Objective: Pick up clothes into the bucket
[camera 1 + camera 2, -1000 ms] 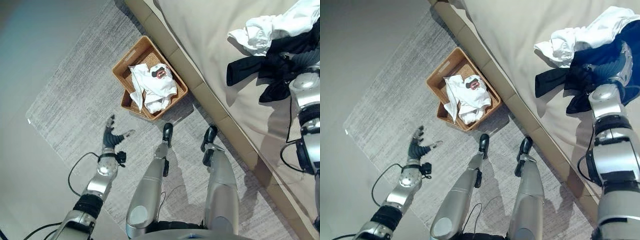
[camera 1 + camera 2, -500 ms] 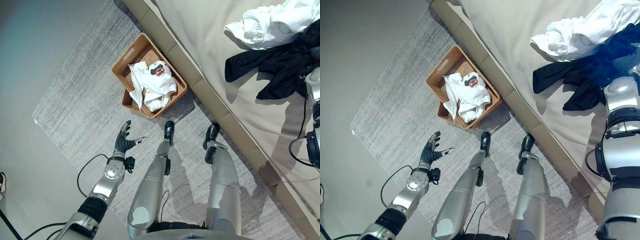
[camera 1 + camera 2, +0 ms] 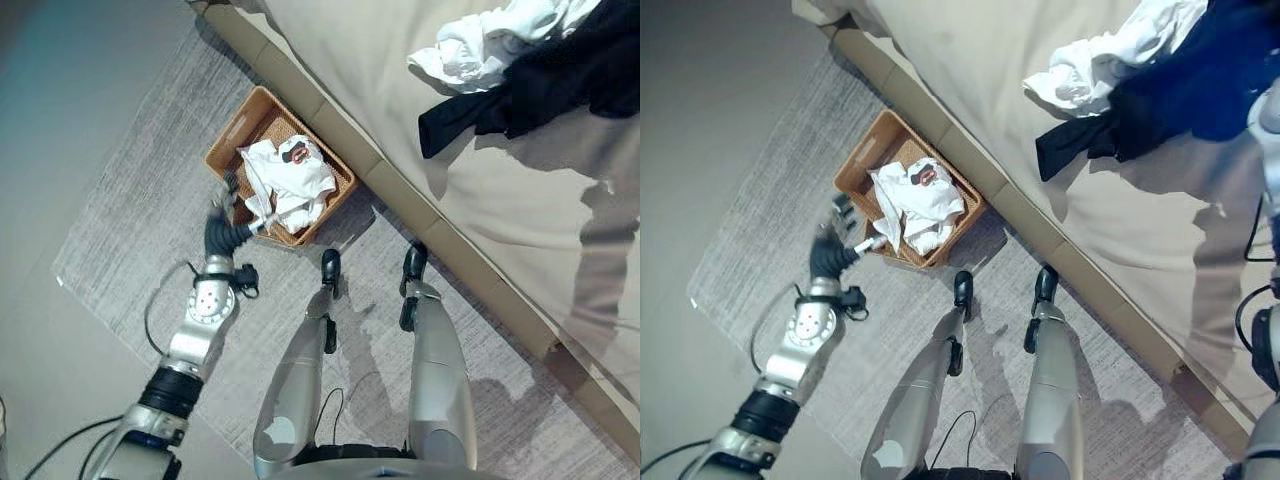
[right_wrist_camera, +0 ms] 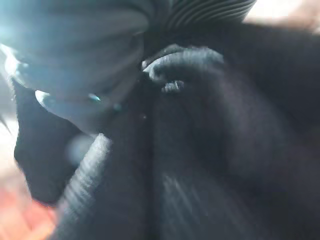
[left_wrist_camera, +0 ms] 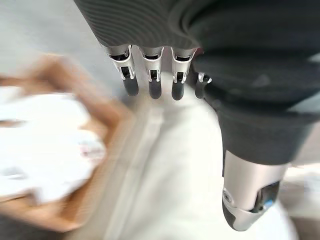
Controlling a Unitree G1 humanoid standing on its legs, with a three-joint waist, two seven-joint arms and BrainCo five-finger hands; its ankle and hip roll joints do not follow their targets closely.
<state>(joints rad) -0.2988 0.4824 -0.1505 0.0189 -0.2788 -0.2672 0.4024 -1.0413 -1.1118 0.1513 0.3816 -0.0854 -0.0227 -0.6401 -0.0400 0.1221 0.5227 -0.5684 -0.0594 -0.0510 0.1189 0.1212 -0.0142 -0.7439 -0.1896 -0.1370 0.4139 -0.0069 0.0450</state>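
The right hand (image 4: pixel 165 75) is buried in the dark garment (image 3: pixel 560 80) on the bed (image 3: pixel 400 60), its fingers hidden; the basket (image 3: pixel 262 110) lies far off, beside the spread left hand (image 3: pixel 228 232).

We log: brown woven wicker basket (image 3: pixel 231 142), rough; crumpled white cloth shirt (image 3: pixel 288 180), matt; grey flat-weave rug (image 3: pixel 130 190), coarse; black cloth garment (image 3: pixel 560 80), matt.

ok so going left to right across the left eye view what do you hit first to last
left hand → wicker basket holding white clothes → bed edge → black garment on the bed
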